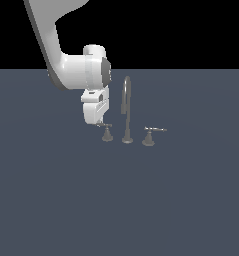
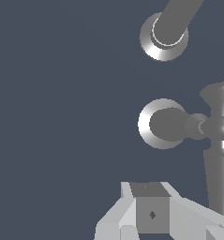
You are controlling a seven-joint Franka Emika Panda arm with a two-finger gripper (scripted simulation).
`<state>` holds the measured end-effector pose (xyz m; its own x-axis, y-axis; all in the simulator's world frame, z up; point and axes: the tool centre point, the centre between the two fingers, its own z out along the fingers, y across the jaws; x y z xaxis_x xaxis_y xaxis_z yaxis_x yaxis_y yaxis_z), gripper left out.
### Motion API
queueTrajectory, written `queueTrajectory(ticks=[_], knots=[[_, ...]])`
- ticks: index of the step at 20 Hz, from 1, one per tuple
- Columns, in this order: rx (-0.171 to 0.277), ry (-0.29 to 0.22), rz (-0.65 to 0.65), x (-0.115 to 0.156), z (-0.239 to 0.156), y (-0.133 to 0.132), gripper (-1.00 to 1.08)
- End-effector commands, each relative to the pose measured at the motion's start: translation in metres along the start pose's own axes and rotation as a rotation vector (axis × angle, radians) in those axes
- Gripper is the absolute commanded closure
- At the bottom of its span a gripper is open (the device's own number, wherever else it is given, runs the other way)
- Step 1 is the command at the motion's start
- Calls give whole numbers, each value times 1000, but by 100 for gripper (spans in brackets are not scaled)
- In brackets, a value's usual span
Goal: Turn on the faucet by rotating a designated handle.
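1. the faucet (image 1: 127, 112) stands on the flat dark surface (image 1: 119, 200), with its gooseneck spout (image 1: 126, 100) as the middle landmark. the handle (image 1: 107, 133) sits just beside the spout base on the exterior view's left; the twin handle (image 1: 149, 136) sits near the spout on the opposite side
2. the gripper (image 1: 99, 123) hangs directly beside the outer end of the handle's lever, on the side away from the spout. contact cannot be confirmed
3. finger state: one grey fingertip (image 2: 151, 213) shows in the wrist view and the other is not clearly seen, so the opening cannot be told
4. risk: the lever is thin and low. a push placed too high is likely to slide over it and leave the handle unturned
5. risk: a sweep toward the spout may drive the gripper body into the gooseneck, since the handle stands close to it
6. risk: pressing downward instead of sideways may jam the fingertip on the cone base or the surface
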<state>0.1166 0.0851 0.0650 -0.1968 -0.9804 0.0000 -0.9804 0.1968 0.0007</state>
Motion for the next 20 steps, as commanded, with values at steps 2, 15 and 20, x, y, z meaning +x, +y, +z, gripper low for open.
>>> queueTrajectory(ticks=[2, 15, 20], knots=[[0, 0, -1, -5, 0, 10, 108], [14, -1, 4, -6, -3, 32, 108], [9, -1, 2, -3, -2, 46, 108]])
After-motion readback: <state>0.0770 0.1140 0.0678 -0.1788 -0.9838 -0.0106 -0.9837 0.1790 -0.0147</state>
